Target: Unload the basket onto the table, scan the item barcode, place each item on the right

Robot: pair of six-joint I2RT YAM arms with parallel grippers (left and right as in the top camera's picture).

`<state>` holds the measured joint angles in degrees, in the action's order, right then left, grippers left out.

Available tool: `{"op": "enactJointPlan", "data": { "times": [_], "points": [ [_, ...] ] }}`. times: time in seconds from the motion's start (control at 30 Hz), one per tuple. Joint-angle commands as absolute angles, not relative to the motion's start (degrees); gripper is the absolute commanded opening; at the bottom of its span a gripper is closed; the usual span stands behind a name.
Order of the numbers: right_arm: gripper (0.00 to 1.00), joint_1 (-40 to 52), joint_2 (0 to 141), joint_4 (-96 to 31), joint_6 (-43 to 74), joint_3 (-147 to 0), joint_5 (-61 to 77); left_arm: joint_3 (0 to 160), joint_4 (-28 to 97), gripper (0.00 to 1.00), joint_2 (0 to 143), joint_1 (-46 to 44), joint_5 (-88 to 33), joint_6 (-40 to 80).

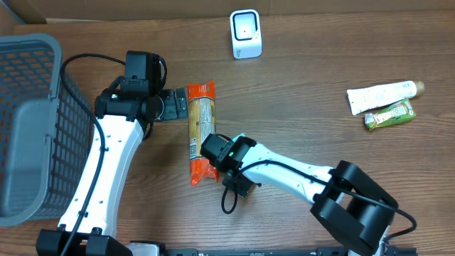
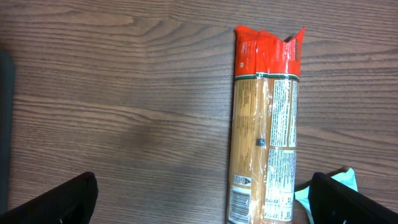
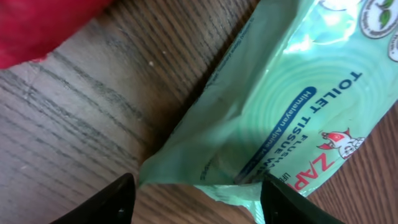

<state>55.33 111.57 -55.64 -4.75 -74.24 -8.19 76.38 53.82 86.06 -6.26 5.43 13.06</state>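
Grasp step: right gripper, jaws parted, straddles the toilet tissue wipes pack, apparently unclamped. Left gripper gapes empty. Next: close, carry to the far scanner.

Pasta packet mid-table; scanner behind it; basket far left.

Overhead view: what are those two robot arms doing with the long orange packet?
The left end effector hangs open beside the spaghetti packet. The right end effector is open around the end of a green toilet tissue pack lying next to it. Nothing is lifted yet, and the white scanner sits farther back.
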Motion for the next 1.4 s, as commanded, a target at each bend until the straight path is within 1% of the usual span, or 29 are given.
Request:
{"op": "enactJointPlan", "data": {
  "times": [0.0,0.1,0.27,0.4,0.5,0.57,0.6,0.67,0.73,0.77,0.83,0.87,0.9,1.0,1.03,1.07,1.13,1.27,1.37],
  "points": [
    [0.59,54.50,112.18,-54.65,-4.93,-74.91,-11.60,76.64,53.74,1.00,86.15,-6.39,5.98,11.77],
    [0.52,51.88,112.20,-53.84,-4.89,-74.91,-11.57,76.64,53.74,1.00,86.15,-6.39,5.98,11.77],
    [0.53,43.90,112.20,-51.51,-4.73,-74.89,-11.03,76.64,53.74,1.00,86.15,-6.39,5.98,11.77],
    [0.53,39.22,112.20,-50.24,-4.78,-74.96,-8.56,76.64,53.74,1.00,86.15,-6.39,5.96,11.77],
    [0.54,37.15,112.20,-50.11,-4.69,-75.83,-5.65,76.64,53.74,0.99,86.15,-6.39,5.96,11.77],
    [0.58,35.75,112.20,-50.17,-4.10,-77.49,-1.69,76.64,53.74,1.00,86.15,-6.39,5.98,11.77],
    [0.60,34.72,112.20,-50.33,-2.33,-78.96,1.56,76.64,53.74,1.00,86.15,-6.39,5.96,11.77],
    [0.59,33.04,112.20,-51.83,0.45,-81.65,6.85,76.64,53.74,1.00,86.15,-6.39,5.96,11.77],
    [0.56,31.42,112.20,-54.02,4.10,-83.83,10.31,76.64,53.74,1.00,86.15,-6.39,5.98,11.77],
    [0.56,30.46,112.20,-54.76,6.28,-84.64,12.86,76.64,53.74,1.00,86.15,-6.39,5.96,11.77],
    [0.56,27.68,112.20,-54.46,10.52,-85.21,21.80,76.64,53.74,1.00,86.15,-6.39,5.96,11.77],
    [0.56,26.09,112.38,-53.82,14.76,-85.01,25.76,76.64,53.74,0.99,86.15,-6.39,5.98,11.77],
    [0.55,24.58,112.90,-52.64,21.34,-84.07,26.57,76.64,53.74,1.00,86.15,-6.39,5.98,11.77],
    [0.57,23.88,114.52,-49.58,32.16,-80.90,25.12,76.64,53.74,1.00,86.15,-6.39,5.98,11.77],
    [0.60,23.88,115.00,-49.19,33.85,-80.40,25.15,76.64,53.74,1.00,86.15,-6.39,5.96,11.77],
    [0.66,23.94,115.52,-48.49,36.51,-79.68,25.15,76.64,53.74,1.00,86.15,-6.39,5.98,11.77],
    [0.69,24.14,116.16,-47.57,40.88,-78.63,25.12,76.64,53.74,0.99,86.15,-6.39,5.98,11.77],
    [0.75,24.14,116.18,-46.89,45.15,-77.34,24.45,76.64,53.74,1.00,86.15,-6.39,5.96,11.77],
    [0.75,24.43,116.40,-46.65,46.85,-77.08,24.01,76.64,53.74,1.00,86.15,-6.39,5.96,11.77]
  ]
}}
